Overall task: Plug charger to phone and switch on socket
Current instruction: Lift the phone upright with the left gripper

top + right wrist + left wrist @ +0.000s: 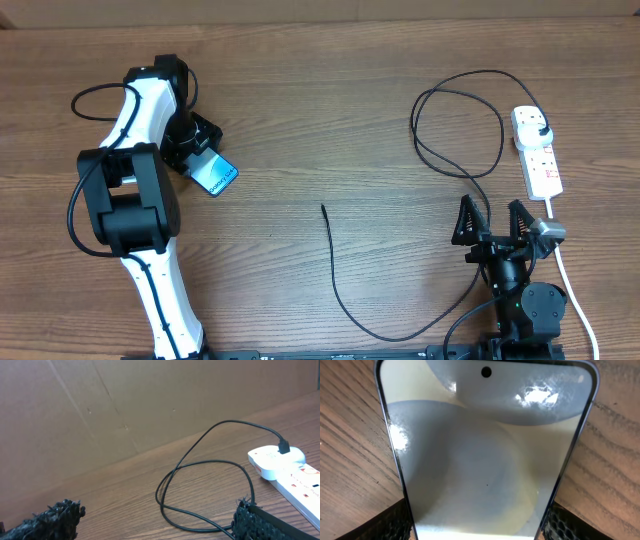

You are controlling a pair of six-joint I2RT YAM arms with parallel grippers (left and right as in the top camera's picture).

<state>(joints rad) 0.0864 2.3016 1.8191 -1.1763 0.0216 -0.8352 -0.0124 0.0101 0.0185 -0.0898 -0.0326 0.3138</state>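
The phone lies tilted at the table's left, its blue end poking out from my left gripper. In the left wrist view the phone's screen fills the frame between my two fingers, which sit against its long edges. The charger cable runs from a free tip at mid-table, loops right, and ends in a black plug seated in a white charger on the white socket strip. The plug and strip also show in the right wrist view. My right gripper is open and empty, beside the strip.
The strip's thick white cord runs down the right edge toward the front. The cable's loops lie just ahead of the right gripper's fingers. A brown cardboard wall stands behind the table.
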